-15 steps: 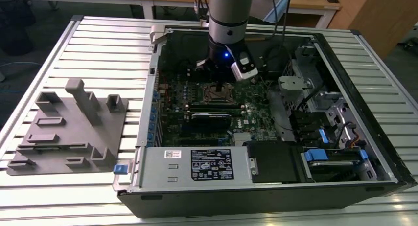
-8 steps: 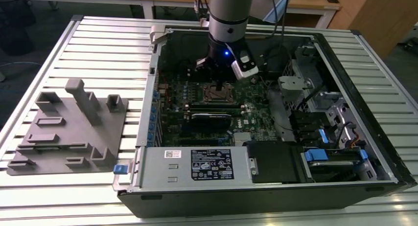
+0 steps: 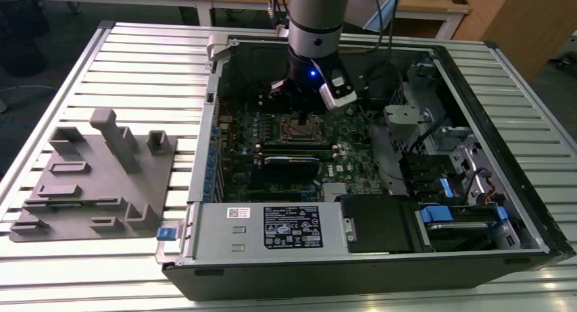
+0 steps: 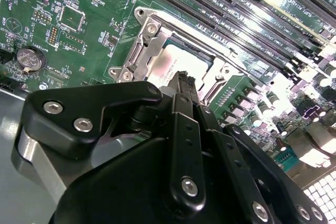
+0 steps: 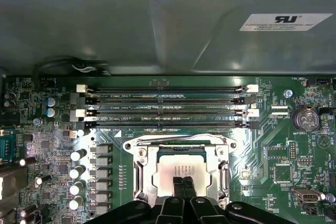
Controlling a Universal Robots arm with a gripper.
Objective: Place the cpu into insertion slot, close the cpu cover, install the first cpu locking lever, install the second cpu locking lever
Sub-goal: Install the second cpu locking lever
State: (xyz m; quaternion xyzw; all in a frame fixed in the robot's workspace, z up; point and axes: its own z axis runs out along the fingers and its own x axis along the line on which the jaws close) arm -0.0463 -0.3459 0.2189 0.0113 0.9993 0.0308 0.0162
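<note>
Where the black gripper [image 5: 184, 186] hides the dull silver-grey square cpu's [image 5: 181, 167] near edge, its fingers press together above the chip.

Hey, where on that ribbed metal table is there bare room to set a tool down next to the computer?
Bare strips of the ribbed table lie beyond the grey fixture block, and along the near edge in front of it. Inside the computer case it is crowded: the gripper hangs over the cpu, beside the memory slots.

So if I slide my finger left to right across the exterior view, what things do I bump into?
Grey holder tray → small blue clip → green circuit board → cpu slot → blue-tabbed drive bay.
</note>
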